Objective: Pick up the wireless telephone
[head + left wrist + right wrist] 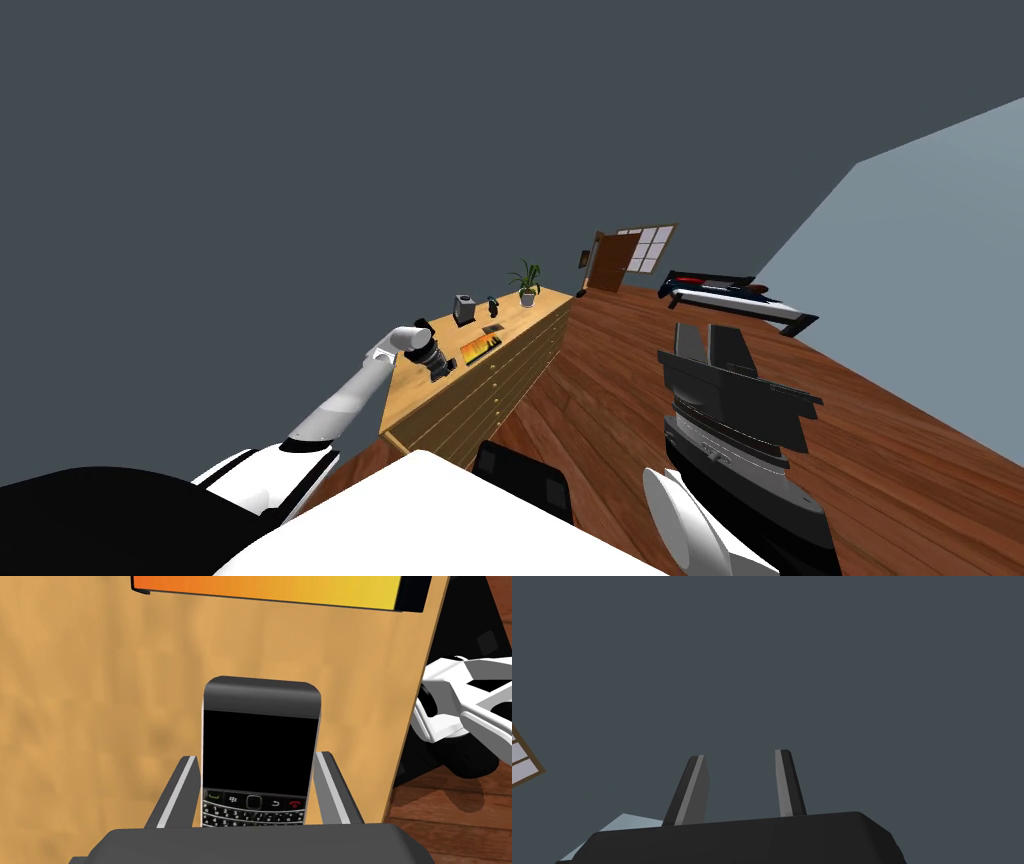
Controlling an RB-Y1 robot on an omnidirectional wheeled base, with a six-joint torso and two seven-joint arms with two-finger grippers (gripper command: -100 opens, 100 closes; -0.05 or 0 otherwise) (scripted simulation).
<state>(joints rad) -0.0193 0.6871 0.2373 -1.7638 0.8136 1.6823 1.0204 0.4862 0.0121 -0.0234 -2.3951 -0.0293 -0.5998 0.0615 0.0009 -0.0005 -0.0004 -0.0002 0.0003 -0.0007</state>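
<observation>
While the lift itself is still to do, the grasp looks made. The wooden surface [517, 322] carries a flat orange-yellow item [275, 588] towards its near end. Just short of that, close to the front edge, lies the wireless telephone [260, 741], a black keypad handset. The left claw [256, 757] has a finger pressed against each long side of it. I cannot tell whether it has left the wood. The right claw [737, 753] hangs raised, fingers apart, empty.

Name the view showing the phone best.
Left wrist view: the black phone sits between the fingers of the left hand, keypad plain. Head view: that hand covers it on the dresser. Right wrist view faces a wall.
</observation>
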